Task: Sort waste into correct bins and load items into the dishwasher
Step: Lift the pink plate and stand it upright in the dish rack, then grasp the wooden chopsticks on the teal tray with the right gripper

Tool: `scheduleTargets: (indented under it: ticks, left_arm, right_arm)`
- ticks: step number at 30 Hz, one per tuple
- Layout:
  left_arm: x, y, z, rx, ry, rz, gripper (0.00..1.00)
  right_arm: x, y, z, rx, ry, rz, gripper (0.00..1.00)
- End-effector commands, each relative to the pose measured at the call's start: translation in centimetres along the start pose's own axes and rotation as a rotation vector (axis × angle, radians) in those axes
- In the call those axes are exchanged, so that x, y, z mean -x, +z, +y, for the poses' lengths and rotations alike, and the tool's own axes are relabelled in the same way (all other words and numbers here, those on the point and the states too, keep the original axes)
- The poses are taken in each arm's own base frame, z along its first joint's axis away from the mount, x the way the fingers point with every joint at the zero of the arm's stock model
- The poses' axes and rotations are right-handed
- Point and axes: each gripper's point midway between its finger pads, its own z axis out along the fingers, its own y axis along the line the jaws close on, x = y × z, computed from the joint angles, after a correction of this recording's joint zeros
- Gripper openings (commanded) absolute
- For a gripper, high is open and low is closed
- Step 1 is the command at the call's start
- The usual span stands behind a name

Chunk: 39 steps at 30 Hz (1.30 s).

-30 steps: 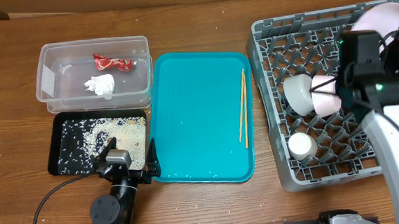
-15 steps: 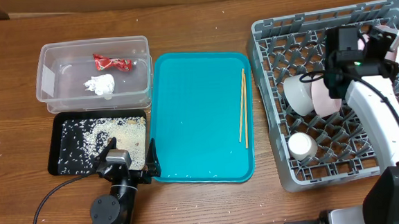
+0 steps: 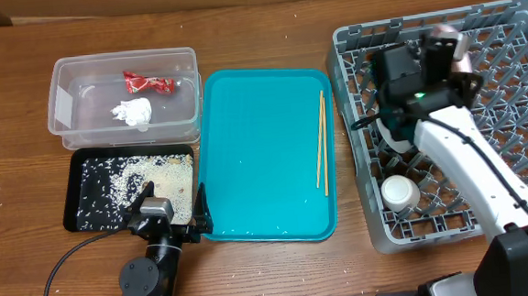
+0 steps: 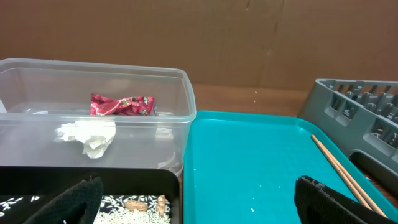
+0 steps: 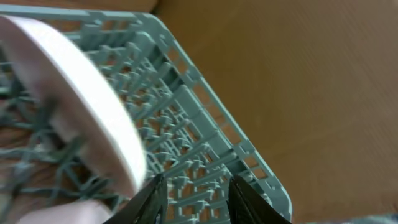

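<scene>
Wrapper [image 3: 147, 83], tissue [image 3: 133, 112] and rice [image 3: 133, 179] are binned, and the plate [image 5: 81, 106] stands in the rack [image 5: 205, 112] just beside the parted, empty right jaws; only the chopsticks [image 3: 320, 143] are left to load, ahead of the parted left jaws.

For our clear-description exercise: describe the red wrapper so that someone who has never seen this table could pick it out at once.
Find the teal tray mid-table; a clear plastic tub stands at its left, on the far side. Two crumpled things lie in it, and the red wrapper is the one nearer the back wall, bright red where the tissue beside it is white.
</scene>
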Motion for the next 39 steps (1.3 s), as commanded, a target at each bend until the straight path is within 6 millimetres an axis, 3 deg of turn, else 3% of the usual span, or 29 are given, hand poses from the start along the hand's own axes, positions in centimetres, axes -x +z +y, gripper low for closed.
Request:
scheduleTargets:
  ticks: [1, 5, 9, 11, 16, 21, 23, 26, 35, 39]
  left_arm:
    - [0.2, 0.0, 0.4, 0.02, 0.017, -0.011, 1.0]
    - [0.2, 0.0, 0.4, 0.02, 0.017, -0.011, 1.0]
    - [0.2, 0.0, 0.4, 0.019, 0.017, -0.011, 1.0]
    - [0.2, 0.0, 0.4, 0.02, 0.017, -0.011, 1.0]
    - [0.2, 0.0, 0.4, 0.02, 0.017, -0.011, 1.0]
    - [0.2, 0.0, 0.4, 0.02, 0.017, -0.011, 1.0]
    - [0.2, 0.0, 0.4, 0.02, 0.017, -0.011, 1.0]
    - [0.2, 0.0, 0.4, 0.02, 0.017, -0.011, 1.0]
    - [0.2, 0.0, 0.4, 0.02, 0.017, -0.011, 1.0]
    - [0.2, 0.0, 0.4, 0.02, 0.017, -0.011, 1.0]
  right_arm:
    - [1.1, -2.5, 0.6, 0.029, -0.003, -0.065, 0.34]
    - [2.0, -5.9, 1.4, 0.117, 0.012, -0.135, 0.35]
    - [1.9, -10.5, 2.8, 0.33, 0.009, -0.177, 0.47]
    - [0.7, -13.9, 5.0, 0.556, -0.026, -0.154, 0.53]
    - [-3.9, -20.9, 10.0, 1.063, -0.128, 0.04, 0.52]
    - [-8.4, -24.1, 14.2, 1.282, -0.175, 0.279, 0.47]
    - [-9.7, -23.6, 15.7, 1.265, -0.21, 0.321, 0.42]
    - [-11.1, -21.0, 17.8, 1.133, -0.212, 0.369, 0.39]
    - [-12.1, -15.4, 23.0, 1.026, -0.167, 0.425, 0.38]
    - [-12.8, -15.4, 24.0, 1.095, -0.157, 0.493, 0.29]
